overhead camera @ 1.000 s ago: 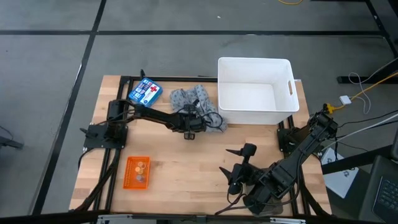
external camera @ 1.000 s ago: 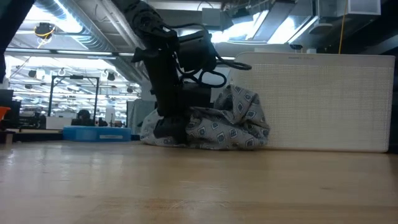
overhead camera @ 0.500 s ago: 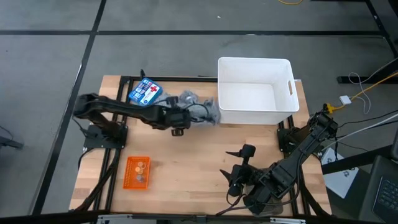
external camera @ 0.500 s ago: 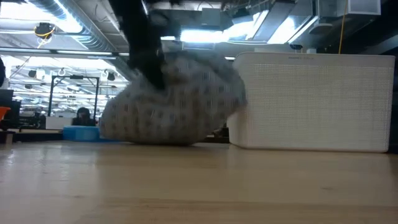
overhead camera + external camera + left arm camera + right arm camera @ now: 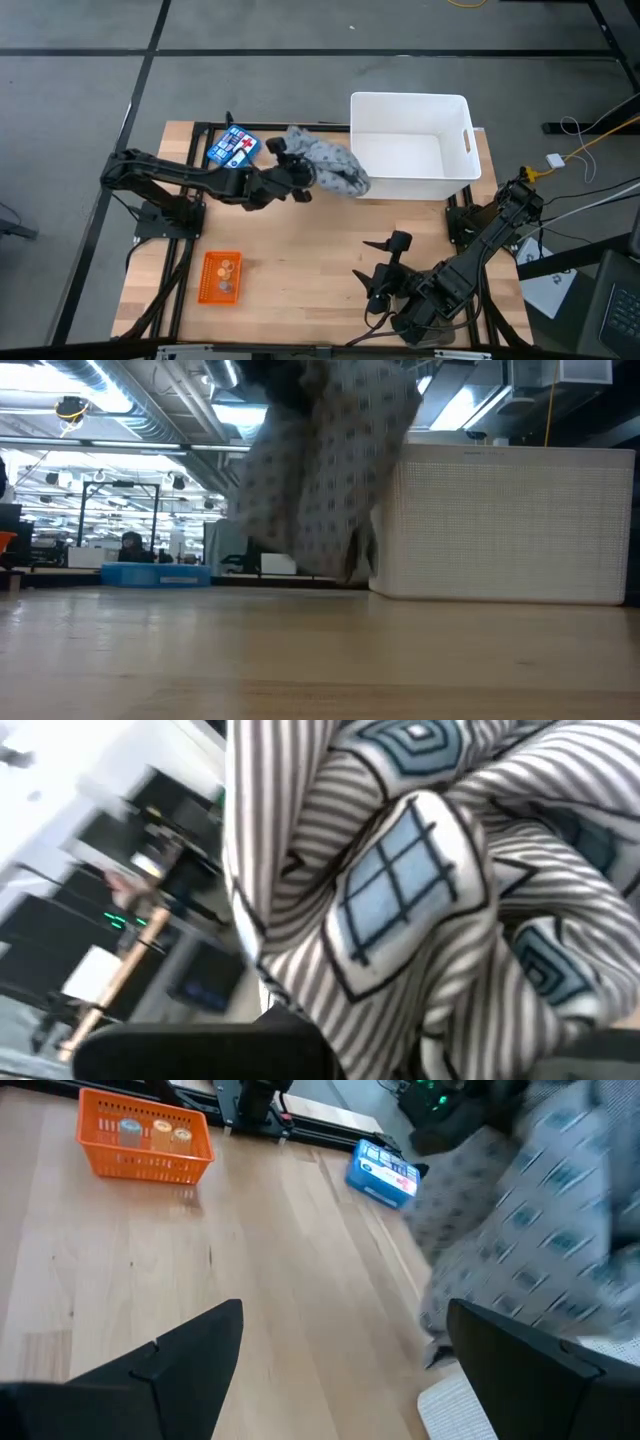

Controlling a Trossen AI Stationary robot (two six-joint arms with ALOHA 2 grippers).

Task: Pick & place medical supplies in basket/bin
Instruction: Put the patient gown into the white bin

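Left gripper (image 5: 291,172) clenched on cloth (image 5: 332,168), lifted clear of table; bin (image 5: 410,146) lies just beyond cloth, rim touching; right gripper (image 5: 385,262) released, waiting near table front

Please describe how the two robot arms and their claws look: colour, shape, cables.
Both arms are dark, nearly black, built of slim jointed segments. The left arm is long and thin, with black cables looping beside the left claw. The right arm looks bulkier; the right claw has two flat, wedge-shaped black fingers. No markings are visible.
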